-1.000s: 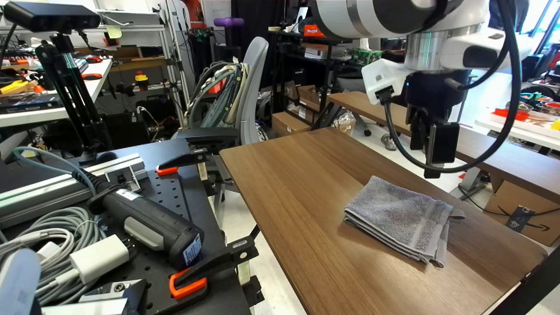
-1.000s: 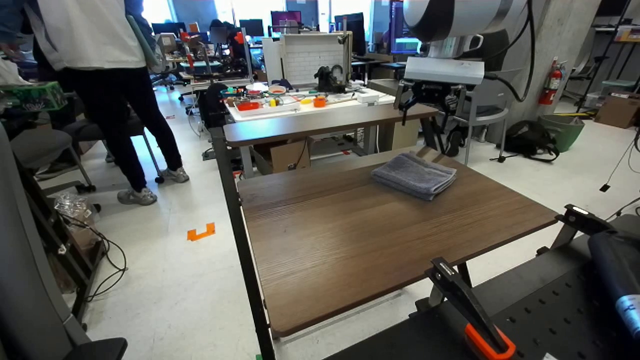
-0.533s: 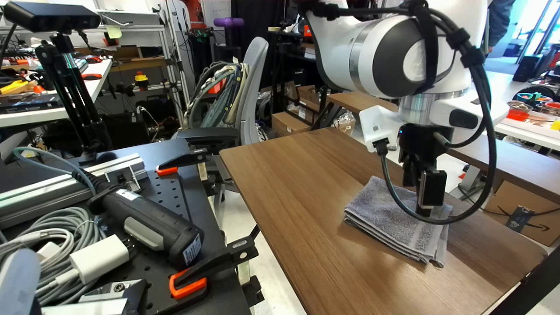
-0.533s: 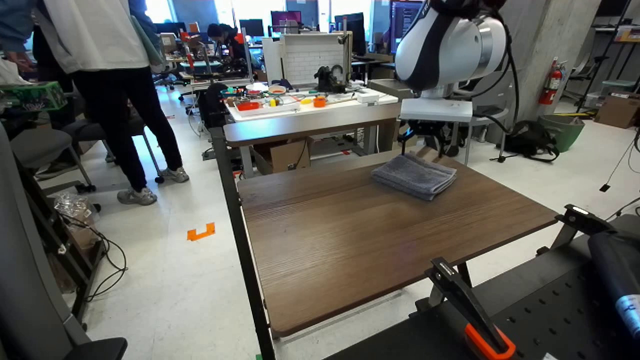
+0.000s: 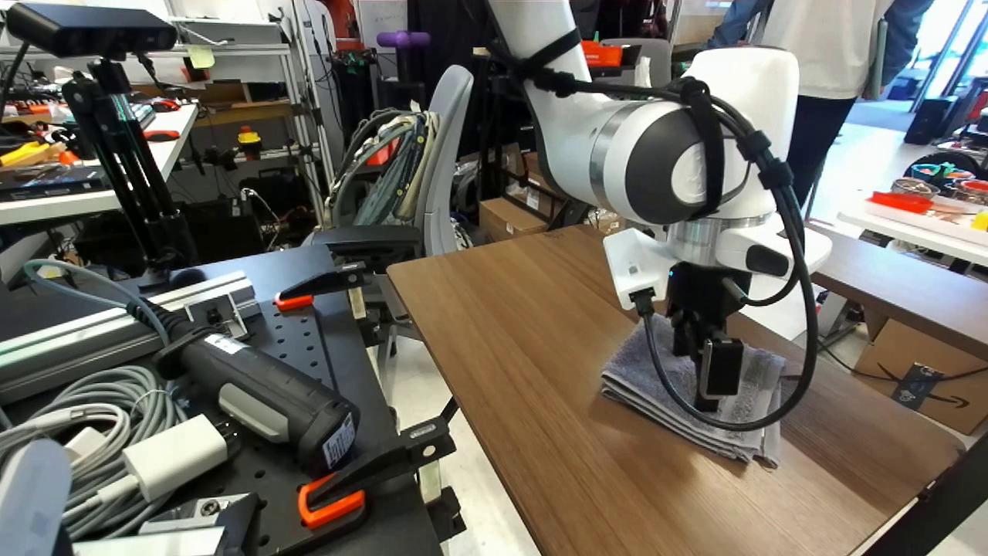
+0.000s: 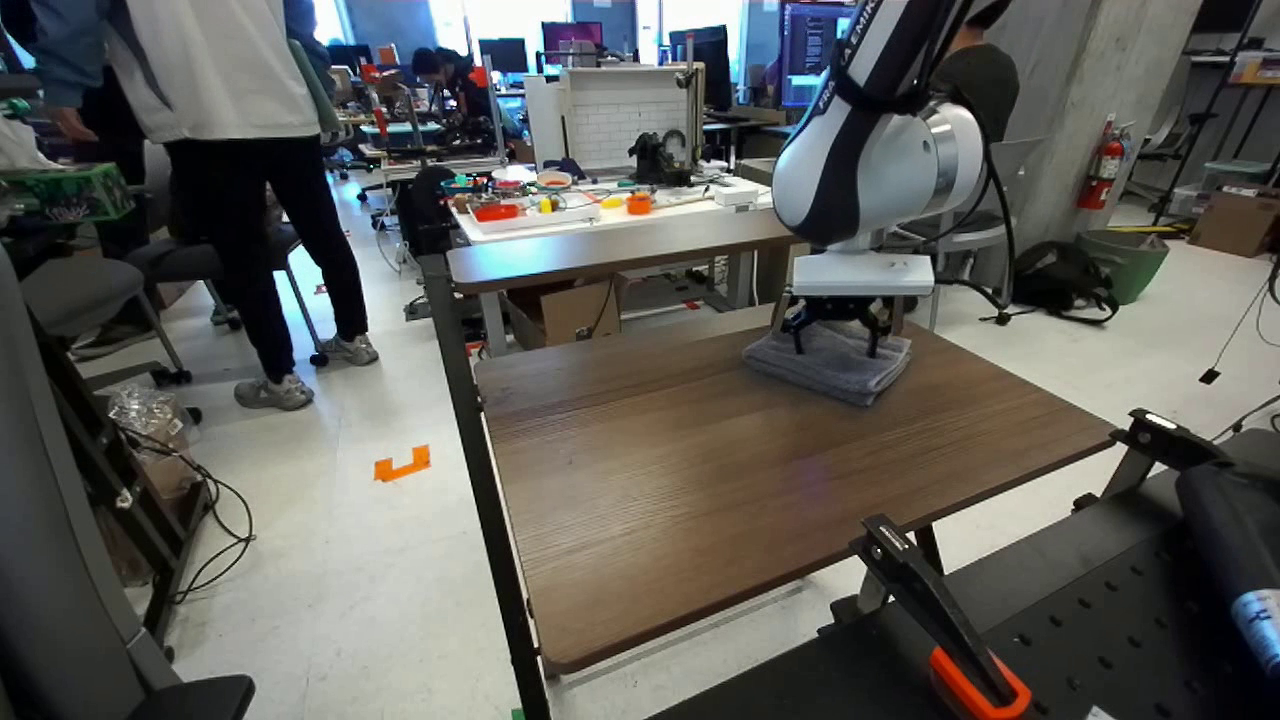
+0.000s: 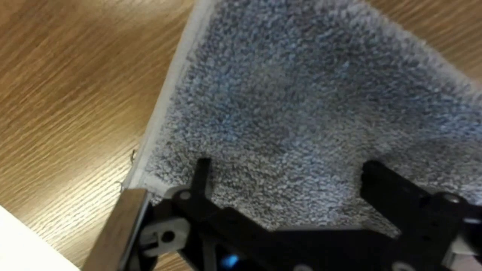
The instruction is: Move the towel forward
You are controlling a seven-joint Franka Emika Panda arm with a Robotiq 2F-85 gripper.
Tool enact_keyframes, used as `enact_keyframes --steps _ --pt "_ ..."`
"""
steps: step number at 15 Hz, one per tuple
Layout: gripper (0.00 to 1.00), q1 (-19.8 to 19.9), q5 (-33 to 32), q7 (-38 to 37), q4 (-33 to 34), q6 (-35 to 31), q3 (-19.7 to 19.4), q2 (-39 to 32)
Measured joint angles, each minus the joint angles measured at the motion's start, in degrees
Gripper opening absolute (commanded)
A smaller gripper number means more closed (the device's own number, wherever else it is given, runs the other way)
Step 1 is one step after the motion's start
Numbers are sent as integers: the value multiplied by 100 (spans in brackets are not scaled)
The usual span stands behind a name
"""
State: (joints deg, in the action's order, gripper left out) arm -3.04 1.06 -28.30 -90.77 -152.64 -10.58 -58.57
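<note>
1. Towel (image 6: 832, 372) lies folded in a low stack on the desk (image 6: 690, 470), toward its far right part in an exterior view. One corner points near in both exterior views; the slant of the cameras keeps me from telling which side is longer, so I name no long axis.

2. Claw (image 7: 286, 164) points down over that towel, its fingers (image 7: 200, 178) set well apart, with no fold clamped between them that I can see. Both fingers look to touch the upper face; how hard they press, I cannot tell.

3. Key relation for the coming move: the towel lies directly beneath, reaching beyond both fingers, so they straddle no edge. In the wrist view the finger at left sits close to the pale hem (image 7: 160, 116); the one at right rests well inside.

4. Drawing the fingers together from here should, I judge, gather a ridge of upper layers rather than take the towel by its sides. Lower layers might lag or unfold; pressing while sliding could carry it whole.

5. Which way counts as forward I cannot settle. In an exterior view the wider stretch of desk (image 6: 640, 540) spreads left and near from the towel; the shift itself seems, to me, not yet made.
</note>
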Motion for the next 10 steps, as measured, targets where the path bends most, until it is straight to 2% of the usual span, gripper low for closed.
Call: enact_keyframes --steps 3,10 --pt "100 -70 -1 426 -276 -56 48 103" --pt "100 -158 -125 1245 -1506 -148 187 570"
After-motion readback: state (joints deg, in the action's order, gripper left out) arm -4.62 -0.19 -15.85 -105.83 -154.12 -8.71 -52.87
